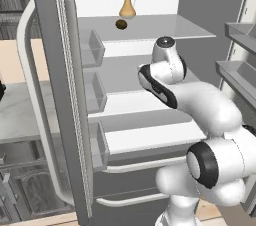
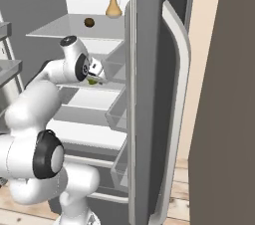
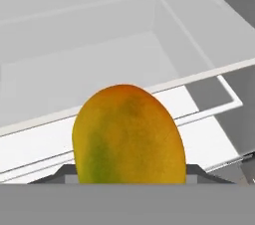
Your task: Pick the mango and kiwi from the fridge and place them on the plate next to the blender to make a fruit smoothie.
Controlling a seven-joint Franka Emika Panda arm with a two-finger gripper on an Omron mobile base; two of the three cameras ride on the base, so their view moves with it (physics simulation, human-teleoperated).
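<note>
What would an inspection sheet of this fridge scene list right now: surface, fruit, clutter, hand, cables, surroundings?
Surface: grey shelves inside the open fridge.
Job's things: mango sits close between the fingers of the hand; kiwi lies on the upper shelf.
Clutter: tan bottle upright behind the kiwi; door bins look empty.
Hand: at the middle shelf, apparently closed on the mango.
Cables: nothing seen.
Surroundings: dark wood cabinet beside the fridge; wooden floor.

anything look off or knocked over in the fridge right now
Nothing stands out. The fridge is open, and on its top shelf a tan bottle stands upright with the kiwi resting just in front of it. The mango sits whole and unmarked close against the gripper. No spill or damage shows.
</note>
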